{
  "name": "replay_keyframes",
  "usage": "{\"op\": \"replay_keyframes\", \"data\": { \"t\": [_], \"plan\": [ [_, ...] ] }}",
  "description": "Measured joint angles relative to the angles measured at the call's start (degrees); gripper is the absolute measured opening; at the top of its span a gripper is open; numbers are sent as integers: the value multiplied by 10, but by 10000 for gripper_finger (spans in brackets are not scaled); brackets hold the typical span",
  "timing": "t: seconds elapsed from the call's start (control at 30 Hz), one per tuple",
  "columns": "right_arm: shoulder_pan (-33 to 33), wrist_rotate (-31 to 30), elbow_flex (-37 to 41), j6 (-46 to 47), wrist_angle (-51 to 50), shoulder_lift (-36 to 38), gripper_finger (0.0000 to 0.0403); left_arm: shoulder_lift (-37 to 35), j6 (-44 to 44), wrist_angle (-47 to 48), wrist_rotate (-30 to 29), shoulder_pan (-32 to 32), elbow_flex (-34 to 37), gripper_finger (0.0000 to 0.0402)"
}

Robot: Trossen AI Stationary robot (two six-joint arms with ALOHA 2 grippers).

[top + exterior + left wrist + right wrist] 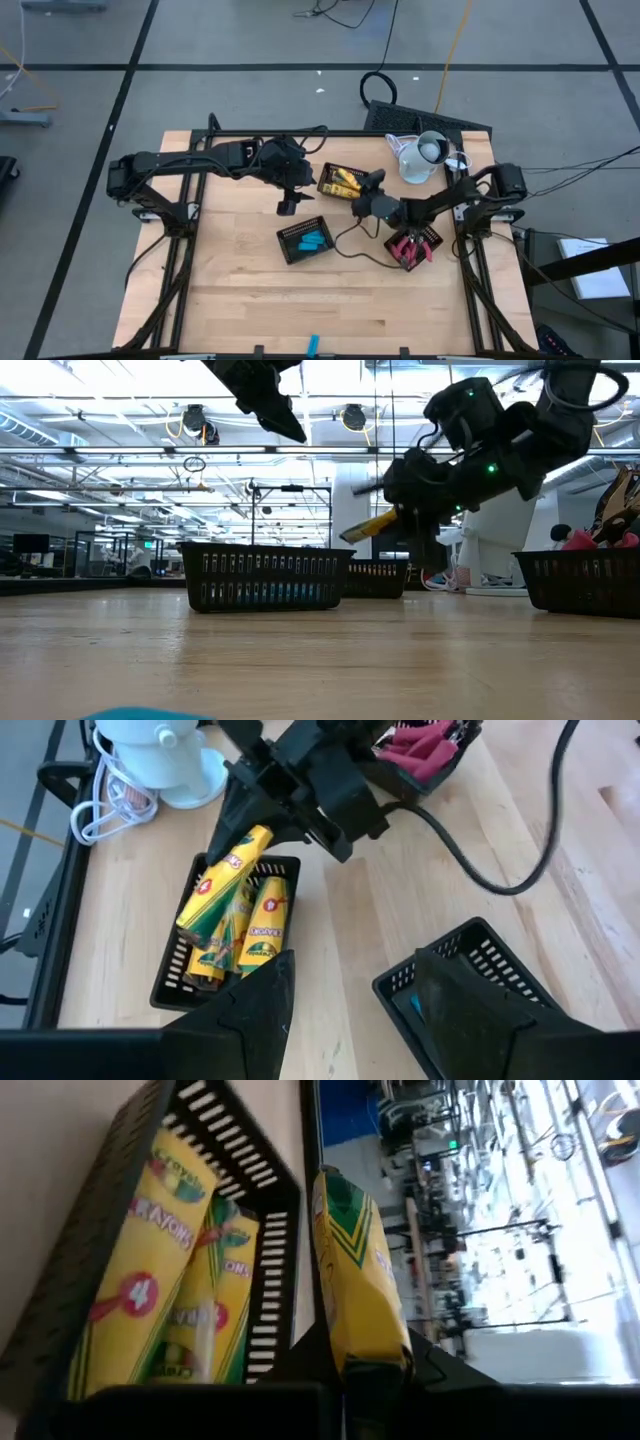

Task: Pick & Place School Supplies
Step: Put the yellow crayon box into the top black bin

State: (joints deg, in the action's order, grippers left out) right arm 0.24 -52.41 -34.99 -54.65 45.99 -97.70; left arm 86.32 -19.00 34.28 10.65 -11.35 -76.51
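A bright-blue short piece [313, 346] lies loose at the near edge of the light wooden counter [240, 300], outside any container.

Farther in, the central black mesh tray [303, 239] holds blue pieces [313, 241]. To its right, a second black mesh tray [413, 247] holds red/pink-handled scissor-like tools [410, 250].

The right hand [366, 190] is closed on one yellow-and-green crayon box [360, 1290], held tilted in the air over the far black mesh tray [180, 960]. That tray holds several more yellow crayon boxes [235, 925], stacked unevenly. The left hand [350, 985] hangs above the counter between the far tray and the central tray, fingers spread, holding nothing.

Hazards, as judged from this position:
- The box is gripped at one end only. It may pivot or slip, since most of its length hangs free.
- The box is already over the tray opening. Release now would drop it on the boxes inside.
- The boxes already inside sit high; another may rest on top and slide out.
- The two arms are near each other. Movement of either risks contact.

Beyond the trays, a white jug [420, 158] stands at the far right edge.
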Motion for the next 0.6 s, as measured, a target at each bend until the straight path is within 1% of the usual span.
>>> {"op": "replay_keyframes", "data": {
  "t": [0.07,0.17,0.33,0.53,0.6],
  "plan": [
    [-3,17,-1,25,-20,7,18,0,0,0,0,0,0,209],
    [-11,23,-1,34,-31,9,21,0,0,-1,-2,0,0,209],
    [-21,63,0,58,-62,8,31,0,0,1,-2,0,0,209],
    [-22,65,0,71,-78,9,36,0,0,1,-2,0,0,209],
    [-22,79,-1,75,-77,9,41,0,0,3,-2,0,0,209]
  ]
}}
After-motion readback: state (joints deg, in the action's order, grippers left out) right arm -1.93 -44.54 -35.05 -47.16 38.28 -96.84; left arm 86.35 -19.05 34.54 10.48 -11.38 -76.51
